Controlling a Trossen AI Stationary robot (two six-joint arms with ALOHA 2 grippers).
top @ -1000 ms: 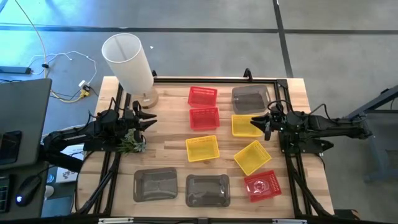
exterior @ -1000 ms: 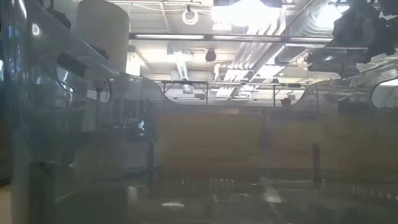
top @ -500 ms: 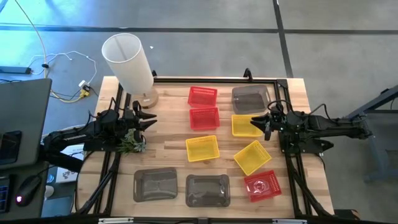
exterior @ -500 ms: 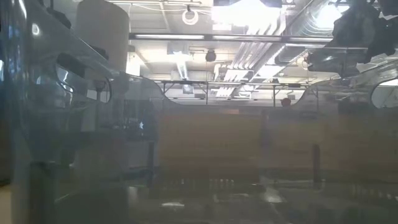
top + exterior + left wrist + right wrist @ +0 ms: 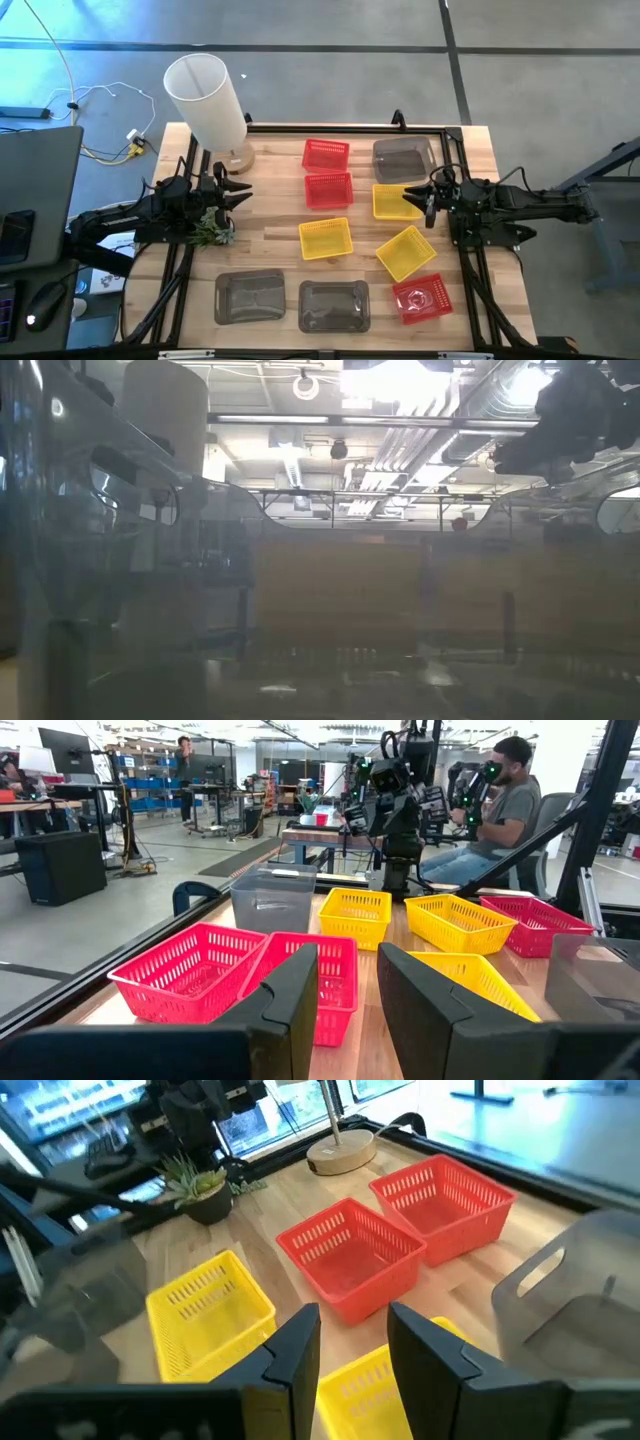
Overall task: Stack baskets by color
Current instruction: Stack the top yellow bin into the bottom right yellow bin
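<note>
Only the right gripper has turned slightly since earlier. High view: nine baskets [image 5: 326,239] lie spread on the surface [image 5: 270,215], between both waiting arms. Left wrist view: left fingers [image 5: 300,995] apart, empty, short of the red baskets [image 5: 305,975]. Right wrist view: right fingers [image 5: 300,1345] apart, empty, over a yellow basket [image 5: 365,1380]

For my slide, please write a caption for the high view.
Nine unstacked baskets lie on the table; left gripper and right gripper hover open, empty.

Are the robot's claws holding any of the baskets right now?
No. The left gripper and the right gripper both hover open and empty. All nine baskets sit on the table.
</note>
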